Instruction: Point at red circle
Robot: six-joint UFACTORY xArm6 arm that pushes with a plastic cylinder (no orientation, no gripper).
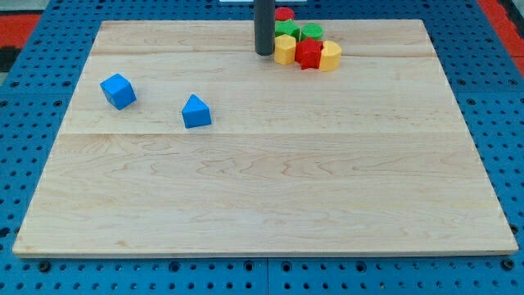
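The red circle [284, 14] lies at the view's top edge of the wooden board [262, 188], at the back of a tight cluster. In front of it sit a green block [286, 29] and a second green block [311, 33]. Below those are a yellow block [284, 49], a red star-like block [308, 54] and a yellow block [330, 56]. My tip [264, 53] is the lower end of the dark rod, just left of the cluster, next to the left yellow block and below-left of the red circle.
A blue cube [118, 91] and a blue triangular block [196, 111] lie at the view's left on the board. A blue perforated table [499, 98] surrounds the board.
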